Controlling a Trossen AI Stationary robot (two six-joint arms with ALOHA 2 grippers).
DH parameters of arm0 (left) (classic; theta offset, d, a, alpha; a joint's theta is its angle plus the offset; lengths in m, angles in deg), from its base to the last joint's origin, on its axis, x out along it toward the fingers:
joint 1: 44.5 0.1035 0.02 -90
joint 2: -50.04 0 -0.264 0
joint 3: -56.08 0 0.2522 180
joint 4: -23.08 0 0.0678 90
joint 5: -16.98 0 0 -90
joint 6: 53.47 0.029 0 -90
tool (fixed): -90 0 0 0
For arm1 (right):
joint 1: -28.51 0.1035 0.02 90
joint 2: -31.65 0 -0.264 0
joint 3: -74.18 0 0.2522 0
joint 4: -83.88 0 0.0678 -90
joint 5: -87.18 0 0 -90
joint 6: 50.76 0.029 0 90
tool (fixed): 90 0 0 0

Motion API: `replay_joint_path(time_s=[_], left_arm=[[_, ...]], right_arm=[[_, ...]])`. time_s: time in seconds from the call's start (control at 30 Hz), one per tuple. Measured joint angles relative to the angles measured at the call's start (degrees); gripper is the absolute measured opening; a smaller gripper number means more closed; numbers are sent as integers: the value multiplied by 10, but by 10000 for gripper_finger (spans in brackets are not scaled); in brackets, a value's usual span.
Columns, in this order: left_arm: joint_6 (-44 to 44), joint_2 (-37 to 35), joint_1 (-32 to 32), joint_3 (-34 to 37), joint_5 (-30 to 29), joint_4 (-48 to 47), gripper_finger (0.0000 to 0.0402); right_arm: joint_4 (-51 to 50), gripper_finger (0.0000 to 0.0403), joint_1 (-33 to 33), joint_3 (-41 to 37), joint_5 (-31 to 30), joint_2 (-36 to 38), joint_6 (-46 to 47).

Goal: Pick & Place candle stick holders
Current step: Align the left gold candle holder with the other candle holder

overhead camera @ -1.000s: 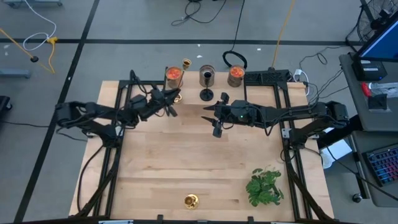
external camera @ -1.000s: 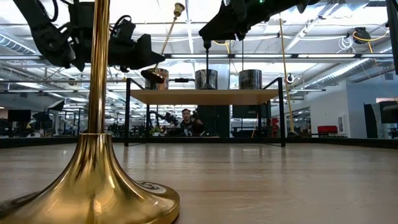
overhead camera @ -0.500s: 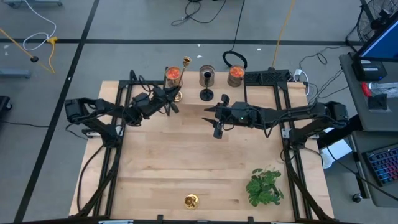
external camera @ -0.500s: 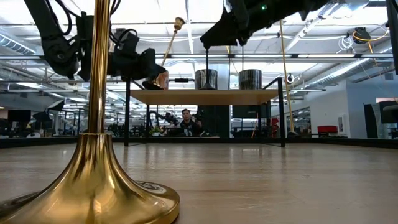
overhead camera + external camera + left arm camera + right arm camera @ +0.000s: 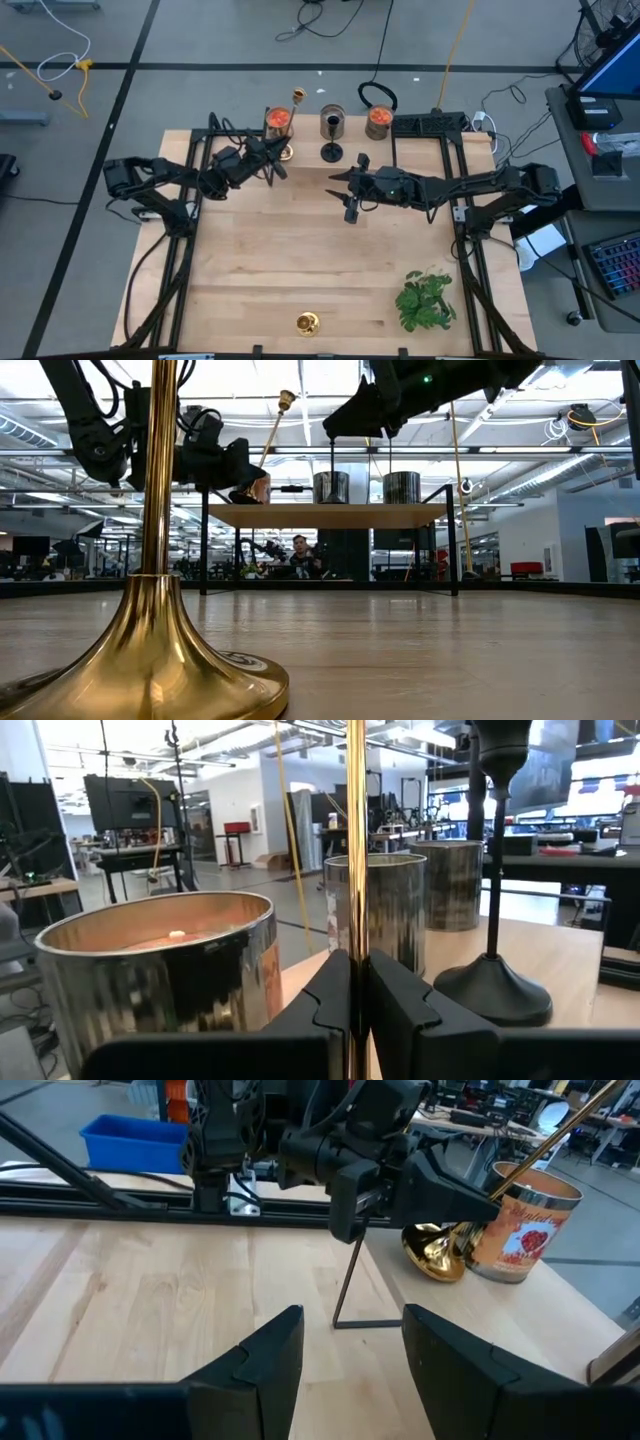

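Three candle stick holders.

- Gold holder: clenched by its stem in the left gripper, tilted at the back row of jars (placing unfinished).
- Black holder: standing nearby.
- Second gold holder: untouched at the front edge.

Right gripper: agape, empty, mid-table.

1. The held holder was shiny gold; its flared base mirrored the room.
2. The second gold holder was the same bright brass, with a dark ring mark on its base.
3. The third holder was matte black.
4. The two outer jars held orange contents; one label was cream with a red-orange fruit print.
5. The middle jar looked greyish and silvery, with streaked reflections.
6. The table was pale, light-grained wood.
7. The plant was leafy green.
8. Both arms and grippers were black.
9. The bin was blue.
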Motion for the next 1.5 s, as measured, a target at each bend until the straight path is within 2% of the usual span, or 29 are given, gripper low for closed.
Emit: replay_joint_path(time_s=[0.17,0.5,1.0,1.2,1.5], left_arm=[[-10,0,1,0,1,-25,27],[0,0,1,1,12,-28,84],[8,-2,1,2,14,-26,124],[10,-2,1,2,16,-27,110],[14,-2,1,2,23,-27,34]], right_arm=[[0,171,0,0,0,0,0],[0,171,0,0,0,0,0],[0,171,0,0,0,0,0],[0,171,0,0,0,0,0],[0,171,0,0,0,0,0]])
